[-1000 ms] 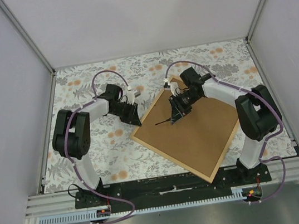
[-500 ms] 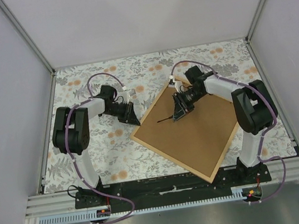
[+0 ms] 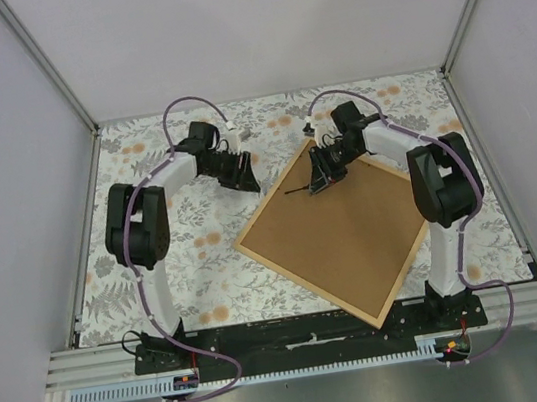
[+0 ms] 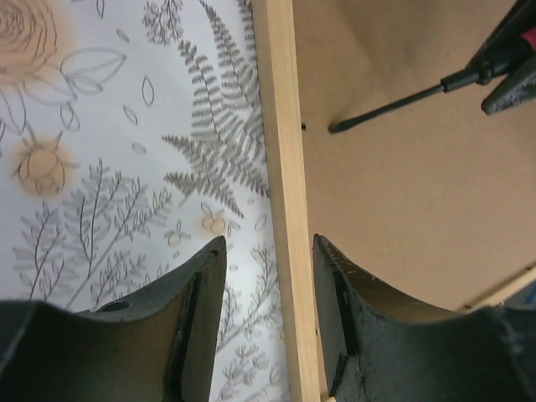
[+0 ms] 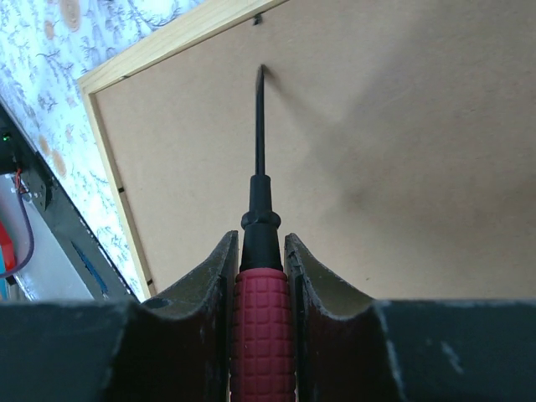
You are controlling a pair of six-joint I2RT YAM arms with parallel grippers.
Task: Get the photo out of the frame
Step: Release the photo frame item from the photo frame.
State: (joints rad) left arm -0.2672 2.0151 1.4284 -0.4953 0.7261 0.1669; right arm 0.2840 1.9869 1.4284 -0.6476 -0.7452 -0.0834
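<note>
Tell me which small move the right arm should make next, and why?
Probably ease the screwdriver tip forward to the small dark tab at the frame edge. The right gripper is shut on its red handle, and the tip sits just short of that tab, over the backing board.

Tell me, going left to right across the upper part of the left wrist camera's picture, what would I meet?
Floral tablecloth → light wooden edge of the frame → screwdriver, poised over the frame's brown back.
</note>
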